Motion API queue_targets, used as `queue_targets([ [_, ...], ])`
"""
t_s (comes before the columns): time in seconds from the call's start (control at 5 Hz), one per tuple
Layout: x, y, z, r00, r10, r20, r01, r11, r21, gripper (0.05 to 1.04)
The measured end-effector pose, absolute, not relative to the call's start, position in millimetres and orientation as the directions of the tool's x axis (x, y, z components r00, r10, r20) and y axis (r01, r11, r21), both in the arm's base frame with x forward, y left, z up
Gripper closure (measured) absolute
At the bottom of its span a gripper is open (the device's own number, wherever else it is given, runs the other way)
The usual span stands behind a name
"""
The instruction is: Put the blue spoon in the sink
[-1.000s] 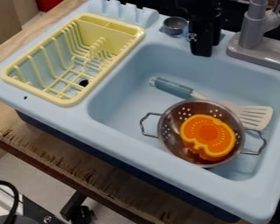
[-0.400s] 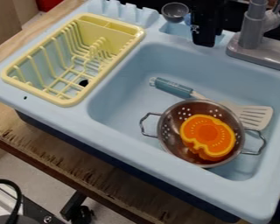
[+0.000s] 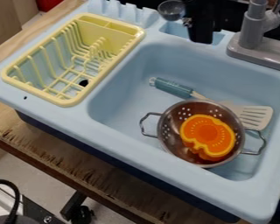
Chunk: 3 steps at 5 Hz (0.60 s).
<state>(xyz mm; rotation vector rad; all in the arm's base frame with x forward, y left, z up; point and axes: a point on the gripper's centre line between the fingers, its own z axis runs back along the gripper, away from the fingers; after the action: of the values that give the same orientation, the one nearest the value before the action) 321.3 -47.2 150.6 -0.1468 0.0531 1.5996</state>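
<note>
Camera view | gripper (image 3: 201, 40) looks closed on blue spoon (image 3: 171, 10), scoop end jutting left of it as I look; long axis unclear | sink (image 3: 126, 98) below gripper, nearer me: carry likely my way, then lower.

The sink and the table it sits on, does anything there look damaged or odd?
The table looks damaged: its wood is rough and splintered along the near edge. In the sink, the colander partly covers the spatula, a bit untidy.
</note>
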Motion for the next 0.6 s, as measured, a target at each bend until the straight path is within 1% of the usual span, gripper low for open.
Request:
queue_targets([
  [0.2, 309.7, -53.5, 140.8, -0.018, 0.988, -0.153, -0.999, -0.024, -0.036, 0.642],
  [0.4, 299.7, -55.8, 135.8, -0.015, 0.973, -0.231, -0.999, -0.025, -0.04, 0.642],
  [0.6, 293.4, -60.9, 127.7, -0.039, 0.953, -0.299, -0.998, -0.049, -0.025, 0.642],
])
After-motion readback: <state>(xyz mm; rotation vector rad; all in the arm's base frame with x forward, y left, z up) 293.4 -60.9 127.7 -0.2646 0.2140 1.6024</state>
